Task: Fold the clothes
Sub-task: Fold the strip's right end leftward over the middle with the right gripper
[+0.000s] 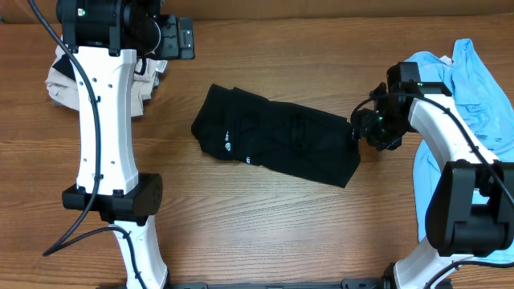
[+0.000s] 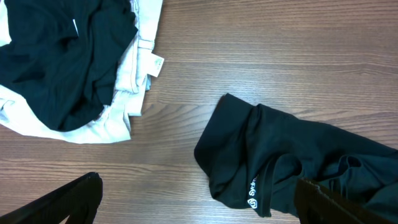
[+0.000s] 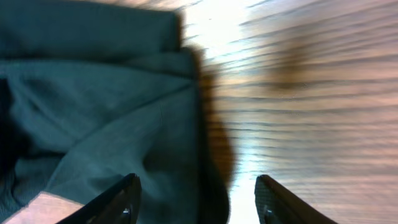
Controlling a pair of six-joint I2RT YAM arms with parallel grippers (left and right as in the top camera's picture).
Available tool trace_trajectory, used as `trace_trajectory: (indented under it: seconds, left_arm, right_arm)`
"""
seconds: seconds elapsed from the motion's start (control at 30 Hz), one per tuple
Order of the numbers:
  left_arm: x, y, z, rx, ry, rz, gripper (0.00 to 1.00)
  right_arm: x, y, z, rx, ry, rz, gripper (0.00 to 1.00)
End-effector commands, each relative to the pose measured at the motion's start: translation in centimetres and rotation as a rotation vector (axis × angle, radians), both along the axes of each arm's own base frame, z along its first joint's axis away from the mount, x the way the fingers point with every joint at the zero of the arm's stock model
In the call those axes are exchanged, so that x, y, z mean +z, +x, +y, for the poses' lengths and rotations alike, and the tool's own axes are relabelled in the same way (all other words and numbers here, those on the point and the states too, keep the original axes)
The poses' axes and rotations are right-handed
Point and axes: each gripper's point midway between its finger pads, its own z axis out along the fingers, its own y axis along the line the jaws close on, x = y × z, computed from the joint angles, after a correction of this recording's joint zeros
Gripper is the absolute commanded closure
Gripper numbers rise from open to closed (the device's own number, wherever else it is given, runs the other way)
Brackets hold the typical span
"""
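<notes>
A black top (image 1: 277, 136) with a small white logo (image 1: 229, 146) lies folded in the middle of the wooden table. My right gripper (image 1: 358, 128) hangs at its right edge. In the right wrist view that gripper (image 3: 196, 200) is open, its fingers (image 3: 121, 202) standing over the fabric's edge (image 3: 93, 106) and gripping nothing. My left gripper (image 1: 180, 38) is far off at the back left, wide open (image 2: 199, 205) above bare wood. The left wrist view shows the black top (image 2: 298, 168) and its logo (image 2: 253, 200) to the right.
A heap of beige and black clothes (image 1: 60, 80) lies at the back left, also seen in the left wrist view (image 2: 62, 62). A light-blue T-shirt (image 1: 474, 96) is bunched along the right edge, partly under the right arm.
</notes>
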Motion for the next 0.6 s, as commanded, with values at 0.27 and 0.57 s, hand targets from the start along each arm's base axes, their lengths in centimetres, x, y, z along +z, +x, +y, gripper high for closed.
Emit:
trace_trajectory:
  seconds: [0.27,0.57]
  left_arm:
    - [0.5,-0.3,0.3,-0.008,0.023,-0.010,0.00]
    - [0.5,-0.3,0.3,-0.008,0.024,-0.010,0.00]
  right_arm:
    - [1.5,1.2,2.3,0.093,0.104,-0.103,0.53]
    - [0.1,0.8,2.8,0.107,0.101,-0.109,0.65]
